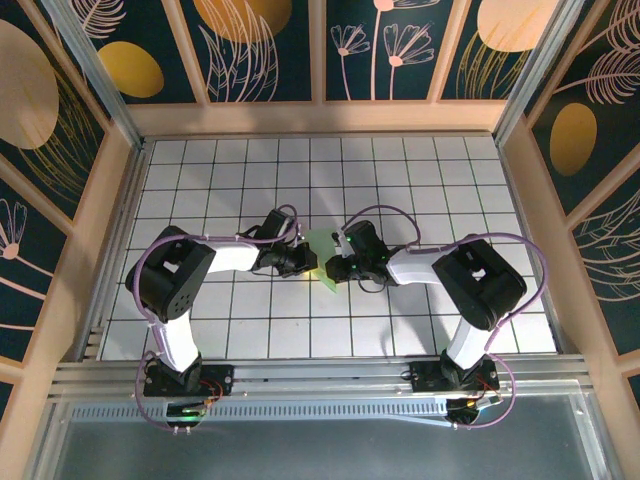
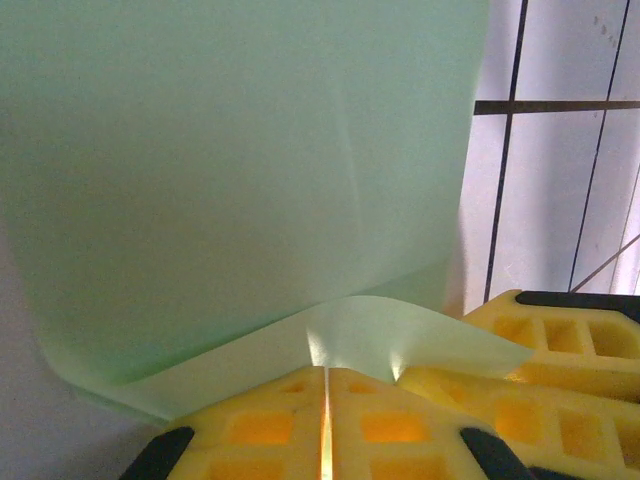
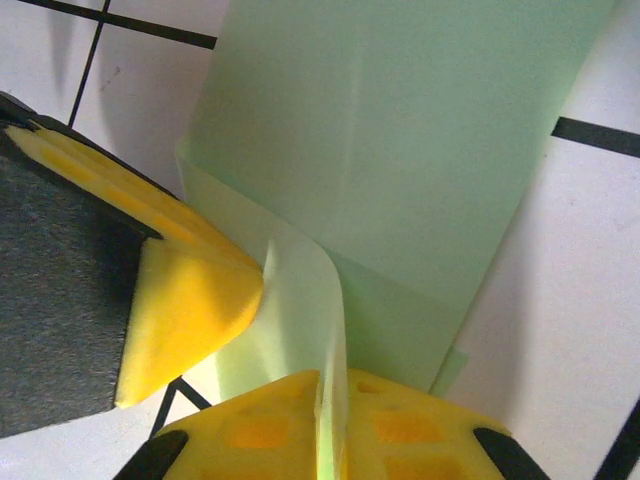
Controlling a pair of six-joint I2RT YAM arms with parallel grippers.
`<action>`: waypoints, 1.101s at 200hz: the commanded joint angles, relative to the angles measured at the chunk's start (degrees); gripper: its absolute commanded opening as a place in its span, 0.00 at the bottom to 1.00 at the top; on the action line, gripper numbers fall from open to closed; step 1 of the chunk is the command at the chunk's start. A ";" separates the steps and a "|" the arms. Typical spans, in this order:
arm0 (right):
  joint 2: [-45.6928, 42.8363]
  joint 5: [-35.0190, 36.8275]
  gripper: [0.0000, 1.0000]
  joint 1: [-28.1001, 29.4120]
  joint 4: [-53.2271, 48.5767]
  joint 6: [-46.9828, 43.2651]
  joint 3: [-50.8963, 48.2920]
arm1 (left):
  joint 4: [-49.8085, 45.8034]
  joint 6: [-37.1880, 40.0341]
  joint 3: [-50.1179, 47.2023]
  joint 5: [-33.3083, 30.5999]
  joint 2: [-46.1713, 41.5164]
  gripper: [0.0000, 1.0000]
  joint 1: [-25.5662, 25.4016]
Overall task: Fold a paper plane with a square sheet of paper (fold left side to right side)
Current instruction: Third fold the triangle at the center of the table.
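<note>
Pinching the square sheet of paper (image 1: 321,243) from both sides, midway between the left and right edges of the table (image 1: 450,200); left gripper (image 2: 326,388) clamped on its curled edge; right gripper (image 3: 326,395) clamped on a raised fold; sheet partly doubled over.

Dark floral panels (image 1: 260,50) surround a white-tiled table (image 1: 200,200).

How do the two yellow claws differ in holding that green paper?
The left gripper pinches a wide, low flap of the pale-green paper; the right gripper pinches a narrow strip that arches up. The left reaches in from the left, the right from the right. Both are shut on the same sheet.
</note>
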 commanded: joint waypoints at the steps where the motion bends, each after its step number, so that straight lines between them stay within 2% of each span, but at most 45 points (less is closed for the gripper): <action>1: 1.16 1.68 0.17 -0.59 -5.61 -0.02 0.89 | -0.62 0.51 -1.49 -2.66 2.50 0.09 -0.28; 40: -2.58 0.78 0.27 -2.61 -7.06 1.40 3.48 | -2.59 0.35 -2.42 -4.38 2.83 0.06 -0.26; 82: -8.26 -0.06 0.42 -5.88 -11.38 1.93 4.37 | -2.53 0.10 -3.65 -4.91 2.56 0.05 -0.23; 102: -10.89 -2.62 0.44 -6.60 -13.92 2.44 4.01 | -2.34 -0.10 -3.70 -4.93 2.48 0.05 -0.30; 115: -11.88 -5.51 0.37 -6.53 -14.93 3.01 3.65 | -2.34 -0.10 -3.66 -4.97 2.39 0.05 -0.28; 142: -12.56 -13.20 0.14 -5.07 -13.39 6.27 0.86 | -2.34 -0.32 -3.65 -5.11 2.30 0.05 -0.28; 161: -11.38 -15.69 0.05 -2.99 -10.99 8.48 -0.70 | -2.21 -0.34 -3.72 -5.17 2.24 0.05 -0.23; 188: -8.44 -14.86 0.01 -0.73 -10.21 9.36 -0.59 | -1.99 -0.37 -3.92 -5.30 2.26 0.05 -0.27; 220: -6.09 -13.58 0.00 -0.58 -9.55 10.10 -0.32 | -1.81 -0.45 -4.01 -5.17 2.25 0.05 -0.24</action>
